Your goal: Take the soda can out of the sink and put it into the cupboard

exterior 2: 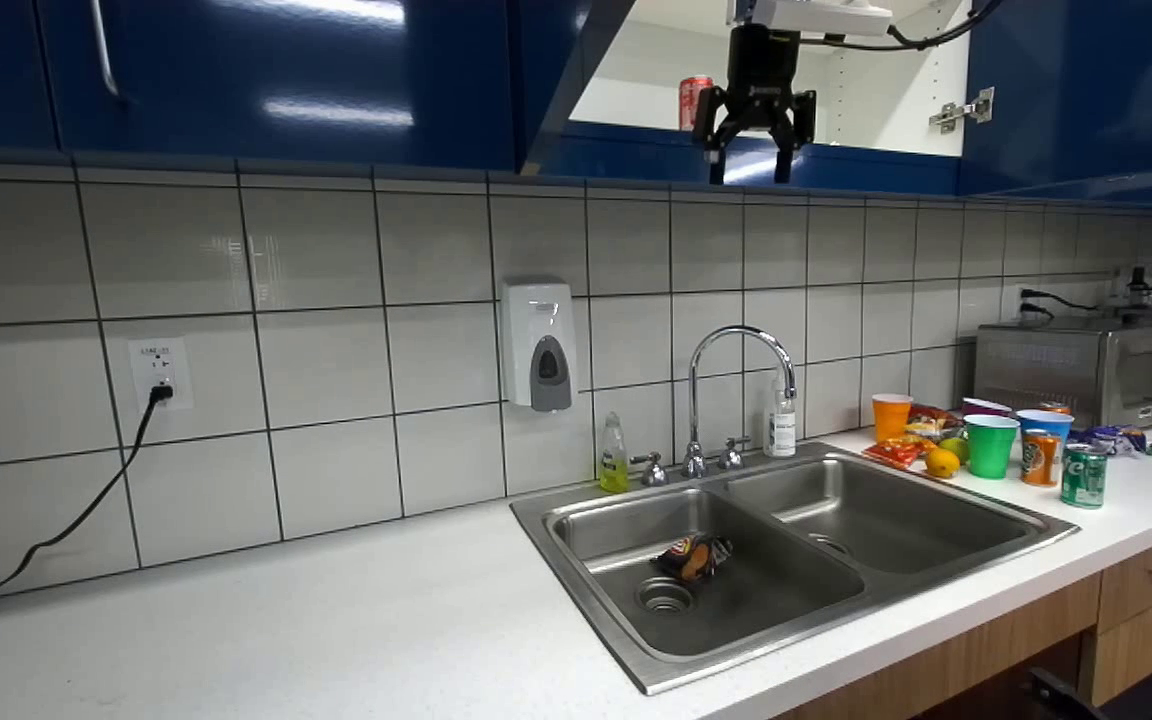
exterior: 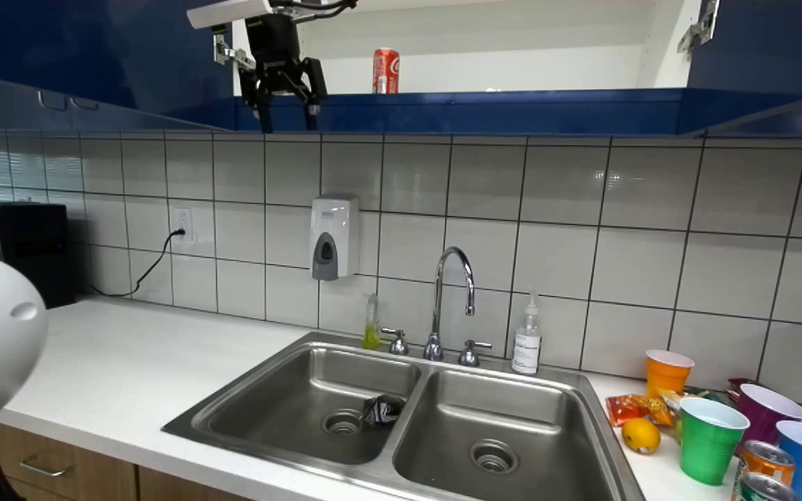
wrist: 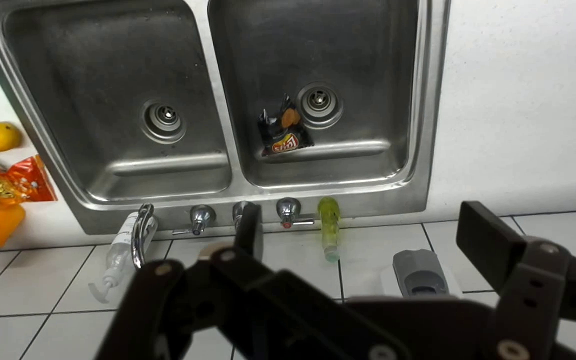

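Wide-jawed and empty, the gripper (exterior: 289, 122) hung before the cupboard (exterior: 484, 111); inside, apart from it, the soda can (exterior: 386, 71) stood upright. Likely slick, thin-walled and easily dented, it would want a gentle mid-body hold; whether full or light, I could not tell.
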Robot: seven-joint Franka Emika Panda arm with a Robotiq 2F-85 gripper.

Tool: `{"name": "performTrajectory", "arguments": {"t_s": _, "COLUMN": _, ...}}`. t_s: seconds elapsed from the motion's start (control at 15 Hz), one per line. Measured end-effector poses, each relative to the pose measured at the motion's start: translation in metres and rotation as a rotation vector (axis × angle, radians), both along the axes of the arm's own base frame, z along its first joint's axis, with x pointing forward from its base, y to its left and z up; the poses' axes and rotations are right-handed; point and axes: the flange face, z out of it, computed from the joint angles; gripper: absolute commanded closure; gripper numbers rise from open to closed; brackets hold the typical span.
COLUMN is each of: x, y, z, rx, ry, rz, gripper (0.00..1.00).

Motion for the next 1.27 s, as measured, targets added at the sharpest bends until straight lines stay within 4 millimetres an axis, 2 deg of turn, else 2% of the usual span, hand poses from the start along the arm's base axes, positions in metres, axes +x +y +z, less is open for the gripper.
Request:
{"name": "performTrajectory", "arguments": {"t_s": 0.4, "x": 0.002, "y": 0.007, "z": -0.034, "rx": 0.073, "ry": 0.051, "rz": 0.011, "gripper": 0.0}}
{"name": "performTrajectory", "arguments": {"t_s": 1.27, "x": 0.002, "y": 0.007, "z": -0.034, "rx": 0.074, "ry": 0.05, "rz": 0.011, "gripper": 0.0}}
